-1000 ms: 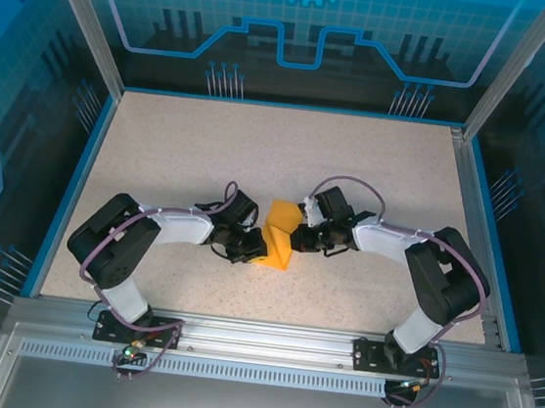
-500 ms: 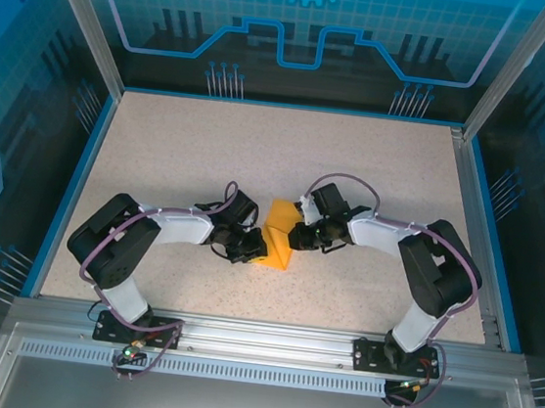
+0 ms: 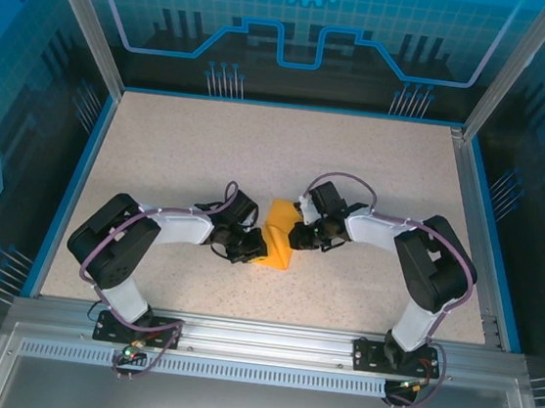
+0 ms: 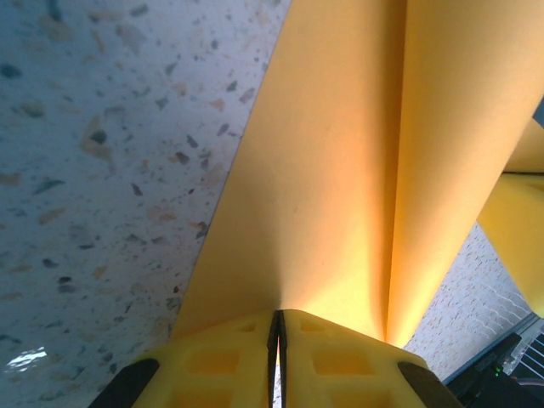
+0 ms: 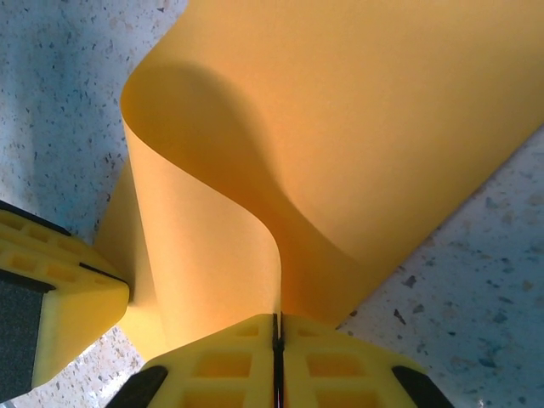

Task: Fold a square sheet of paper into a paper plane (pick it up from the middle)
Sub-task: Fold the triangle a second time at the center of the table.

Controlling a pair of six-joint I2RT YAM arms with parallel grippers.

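The square sheet of paper (image 3: 279,236) is orange-yellow and stands bent and partly folded on the table between the two arms. My left gripper (image 3: 256,252) is shut on the sheet's lower left edge. In the left wrist view the yellow fingers (image 4: 340,357) pinch the paper (image 4: 340,170), which rises away in two long panels with a crease between them. My right gripper (image 3: 294,235) is shut on the right edge. In the right wrist view the paper (image 5: 357,119) curls over in an S-bend from that gripper (image 5: 278,327). The left gripper's yellow finger (image 5: 59,285) touches the sheet at lower left.
The speckled tabletop (image 3: 210,148) is bounded by a blue rim (image 3: 72,191) and an aluminium frame (image 3: 256,345) at the near edge. Both arms lie low with their elbows turned outward.
The right arm has pushed slightly left, with its elbow drawn in. The sheet is squeezed narrower between the grippers. The left arm has stayed put.
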